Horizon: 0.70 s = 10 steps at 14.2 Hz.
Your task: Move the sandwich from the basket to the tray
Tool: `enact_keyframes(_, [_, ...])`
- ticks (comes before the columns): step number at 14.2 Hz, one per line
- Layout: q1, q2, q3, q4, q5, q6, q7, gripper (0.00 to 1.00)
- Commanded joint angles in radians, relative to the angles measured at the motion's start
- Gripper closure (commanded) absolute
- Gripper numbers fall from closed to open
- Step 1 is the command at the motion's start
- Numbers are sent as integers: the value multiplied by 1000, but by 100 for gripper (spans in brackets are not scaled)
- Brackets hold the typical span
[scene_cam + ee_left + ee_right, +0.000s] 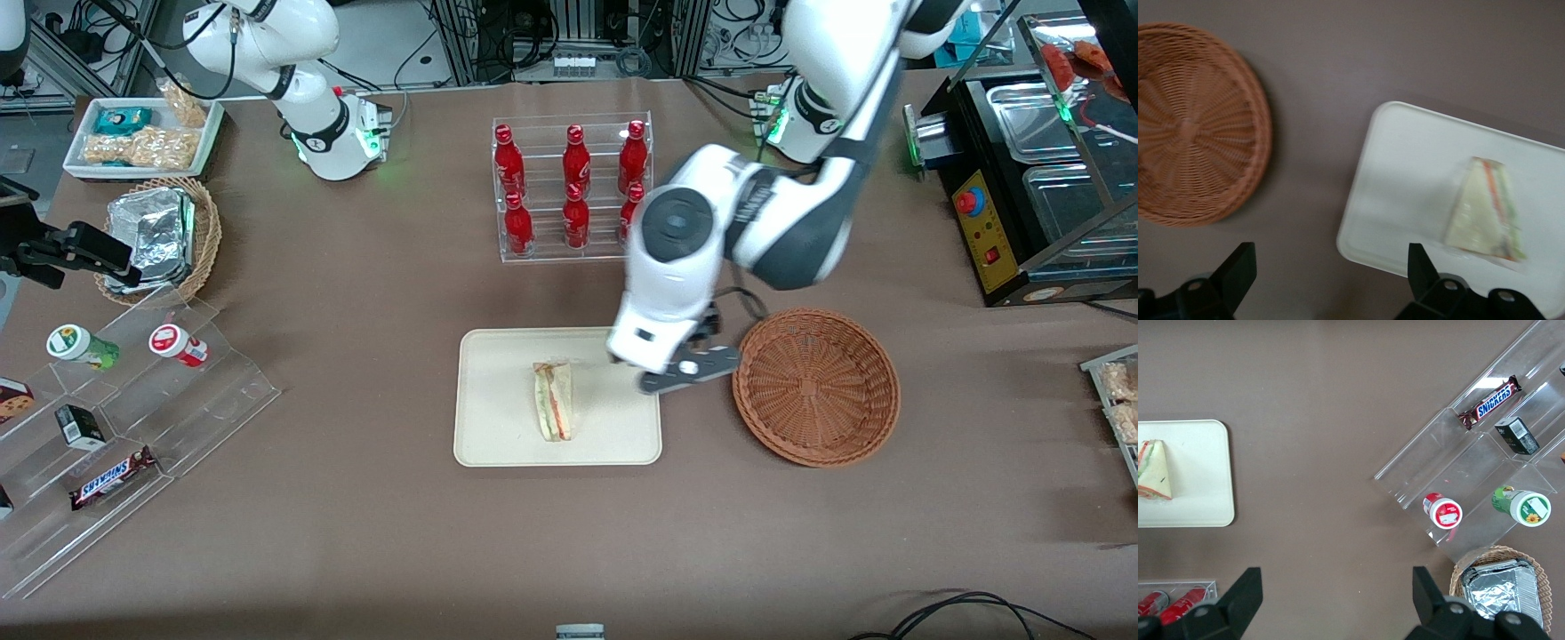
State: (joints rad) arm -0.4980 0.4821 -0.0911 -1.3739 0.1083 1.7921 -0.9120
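Item one, the sandwich (554, 401): we find it lying flat on the tray (498, 436), near the tray's middle, long side running from the near rim toward the bottle rack (573, 187), clear of every rim. Item two, the basket (816, 386): we see no contents in it; it stands on the table just beside the tray's short edge toward the working arm's end, not touching it. Item three, the gripper (689, 367): it hangs above the tray's corner nearest the basket, over the gap between the two, fingers (1421, 267) spread wide and holding nothing, well off the sandwich. We judge the placing done and the step in hand to be the withdrawal. To do it well we would lift straight up before swinging sideways, keeping the spread fingers above the tray's low rim and the basket's wicker edge so that neither is nudged, and we would not sweep back across the sandwich, whose loose wrap could catch and drag it toward a rim.
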Motion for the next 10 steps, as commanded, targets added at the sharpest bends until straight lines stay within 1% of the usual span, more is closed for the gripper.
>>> enact_keyframes(1, [103, -180, -10, -223, 8, 7, 101, 0])
enact_keyframes(2, [146, -225, -10, -262, 2, -2, 201, 0])
enact_keyframes(4, [215, -295, -10, -312, -2, -51, 321, 0])
enact_keyframes(8, [314, -378, -10, -320, -6, -219, 525, 0])
enact_keyframes(10, [370, -420, -10, -320, -15, -279, 583, 0])
